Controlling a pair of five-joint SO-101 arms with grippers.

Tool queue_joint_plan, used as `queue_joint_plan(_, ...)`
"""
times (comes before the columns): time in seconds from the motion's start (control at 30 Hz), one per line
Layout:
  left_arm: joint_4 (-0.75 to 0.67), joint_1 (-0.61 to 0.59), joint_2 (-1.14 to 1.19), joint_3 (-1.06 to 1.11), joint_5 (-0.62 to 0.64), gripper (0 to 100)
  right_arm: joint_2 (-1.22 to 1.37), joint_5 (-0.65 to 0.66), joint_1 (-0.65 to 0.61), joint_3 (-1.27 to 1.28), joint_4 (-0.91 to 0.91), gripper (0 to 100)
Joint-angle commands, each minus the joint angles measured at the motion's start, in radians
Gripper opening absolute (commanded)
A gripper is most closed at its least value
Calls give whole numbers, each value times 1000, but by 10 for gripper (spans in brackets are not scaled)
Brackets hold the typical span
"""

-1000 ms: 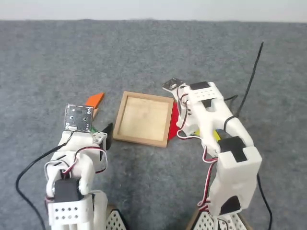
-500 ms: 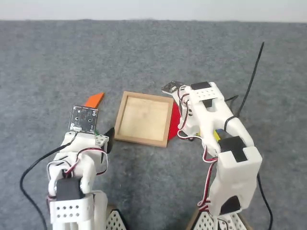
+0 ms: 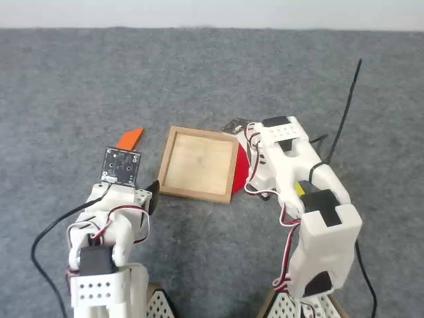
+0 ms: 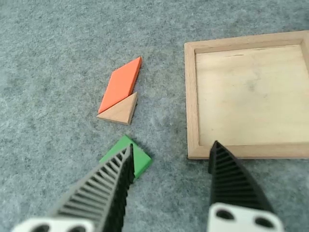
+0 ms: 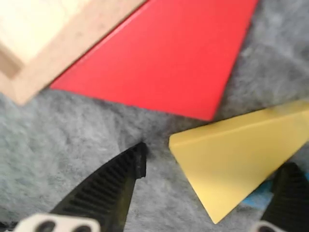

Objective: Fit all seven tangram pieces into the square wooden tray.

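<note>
Three pieces — orange parallelogram (image 4: 120,84), tan triangle (image 4: 119,110), green square (image 4: 131,158) — lie on the grey carpet (image 4: 48,48) off the tray's (image 4: 190,96) side nearest your left arm; the tray floor shows bare wood. Your left gripper (image 4: 172,147) hangs spread wide, holding nothing. The red triangle (image 5: 159,53) lies against the tray's opposite rim — your right gripper (image 5: 212,158) gapes around the yellow triangle's (image 5: 241,150) corner, gripping nothing.

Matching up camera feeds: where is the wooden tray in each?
High view: tray lies at centre, between the two arms.
Left wrist view: tray ahead of the left gripper, across from the green piece.
Right wrist view: one tray corner, beside the red triangle.
Shared landmark: the grey mat.
</note>
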Motion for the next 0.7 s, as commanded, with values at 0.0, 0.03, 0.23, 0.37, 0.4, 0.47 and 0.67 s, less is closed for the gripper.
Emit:
queue_joint_plan(0.0, 0, 3, 0, -13, -18, 246, 7, -17, -21, -40, -1, 406)
queue_joint_plan(0.03, 0, 3, 0, -13, -18, 246, 7, -17, -21, -44, -4, 388)
queue_joint_plan(0.23, 2, 3, 0, -13, -18, 246, 8, -37, -13, -41, -4, 262)
queue_joint_plan(0.37, 2, 3, 0, -13, -18, 246, 8, -38, -13, -40, 1, 288)
queue_joint_plan(0.4, 2, 3, 0, -13, -18, 246, 8, -38, -13, -40, 1, 289)
queue_joint_plan(0.47, 2, 3, 0, -13, -18, 246, 8, -38, -13, -41, 1, 291)
queue_joint_plan(0.67, 2, 3, 0, -13, -18, 246, 8, -150, -35, -75, 19, 352)
